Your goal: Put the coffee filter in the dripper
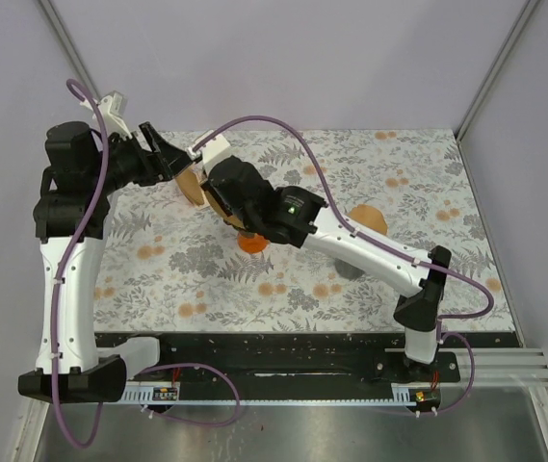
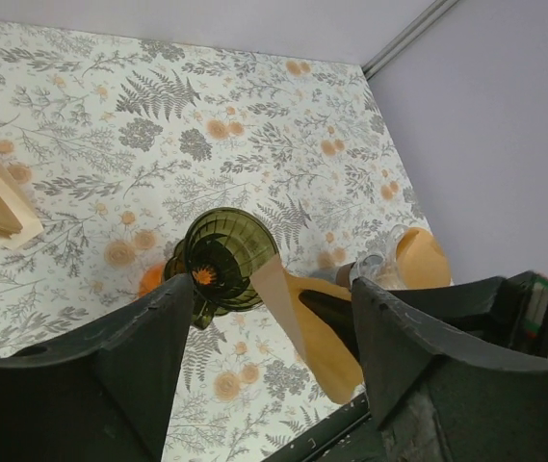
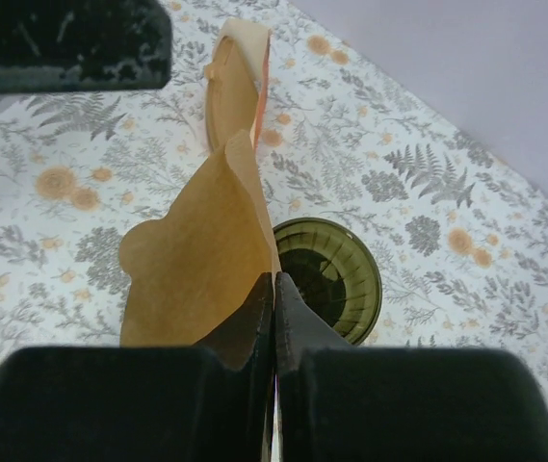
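Closed right claw [image 3: 274, 298] pinches coffee filter [image 3: 192, 279] upright, edge-on; dripper [image 3: 336, 284] mouth just beside filter, right side in wrist view; left claw [image 2: 272, 289] open, empty, nearby

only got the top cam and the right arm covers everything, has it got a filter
Observer: Yes. In the right wrist view the right fingers are shut on the edge of a brown paper filter.
Operator: is it in the dripper yet
Observer: No. The dripper is empty, and the filter is held beside its rim.
Operator: left arm holding anything
Observer: No. In the left wrist view the left fingers stand wide apart, gripping nothing.
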